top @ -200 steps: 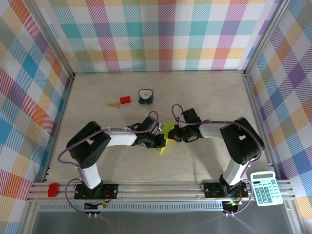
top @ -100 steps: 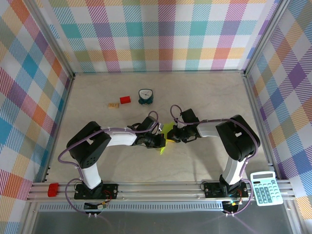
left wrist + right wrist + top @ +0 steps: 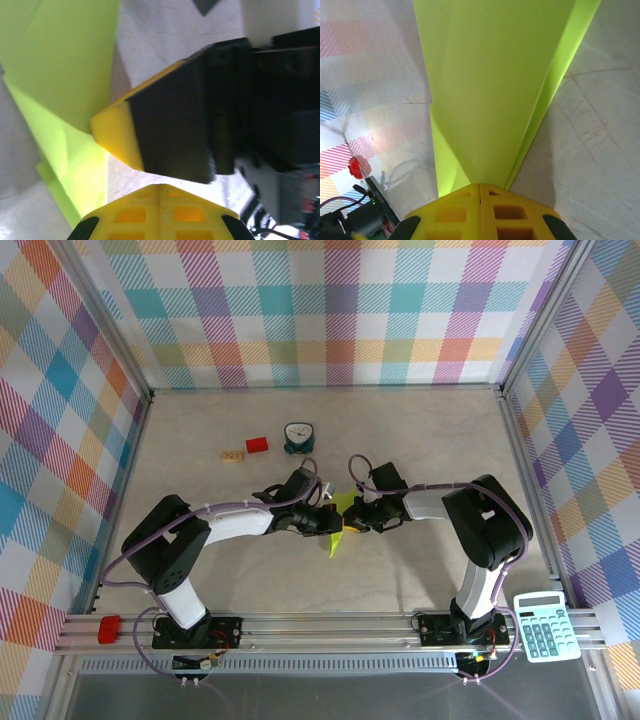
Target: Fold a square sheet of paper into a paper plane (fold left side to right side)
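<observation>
Paper [image 3: 336, 538], creased to a point, lies mid-worktop [image 3: 420, 440] between the 2 arms. Right fingers [image 3: 479, 197] are clenched on its edge. Left fingers [image 3: 159, 200] are clenched beside it, with no grasp evident. Recommendation: keep the pinch, carry the left flap rightward, align edges, then press the crease.

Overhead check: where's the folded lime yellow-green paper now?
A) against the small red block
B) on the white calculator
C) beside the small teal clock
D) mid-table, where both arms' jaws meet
D: the folded lime yellow-green paper is mid-table between the two arms' jaws, well apart from the small teal clock.
</observation>
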Controlling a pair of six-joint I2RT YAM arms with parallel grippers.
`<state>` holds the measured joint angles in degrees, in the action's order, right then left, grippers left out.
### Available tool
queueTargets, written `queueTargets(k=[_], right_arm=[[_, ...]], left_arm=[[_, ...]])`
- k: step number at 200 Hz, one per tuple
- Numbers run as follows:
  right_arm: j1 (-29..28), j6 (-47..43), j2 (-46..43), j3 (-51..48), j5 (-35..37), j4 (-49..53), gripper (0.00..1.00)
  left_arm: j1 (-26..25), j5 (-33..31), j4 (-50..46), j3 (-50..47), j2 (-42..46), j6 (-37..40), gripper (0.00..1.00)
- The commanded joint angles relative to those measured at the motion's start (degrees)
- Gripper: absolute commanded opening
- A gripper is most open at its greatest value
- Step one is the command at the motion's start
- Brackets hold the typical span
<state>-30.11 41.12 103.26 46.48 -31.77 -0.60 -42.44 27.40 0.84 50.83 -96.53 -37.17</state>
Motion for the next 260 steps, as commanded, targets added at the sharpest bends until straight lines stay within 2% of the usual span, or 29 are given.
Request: queueTargets(k=[1, 33, 260], right_arm=[[-0.5, -1.6, 3.5, -1.0, 6.1, 6.7, 0.0], [-0.5, -2.0, 3.6, -0.4, 6.4, 7.6, 0.0], [-0.5, -3.4, 4.1, 1.0, 8.0, 11.2, 0.0]], left_arm=[[0.3, 3.7, 0.9, -2.0, 1.1, -3.7, 0.01], [-0.1, 5.9, 4.8, -4.9, 0.6, -6.7, 0.0], [-1.7, 5.7, 5.9, -8.0, -3.4, -7.2, 0.0]])
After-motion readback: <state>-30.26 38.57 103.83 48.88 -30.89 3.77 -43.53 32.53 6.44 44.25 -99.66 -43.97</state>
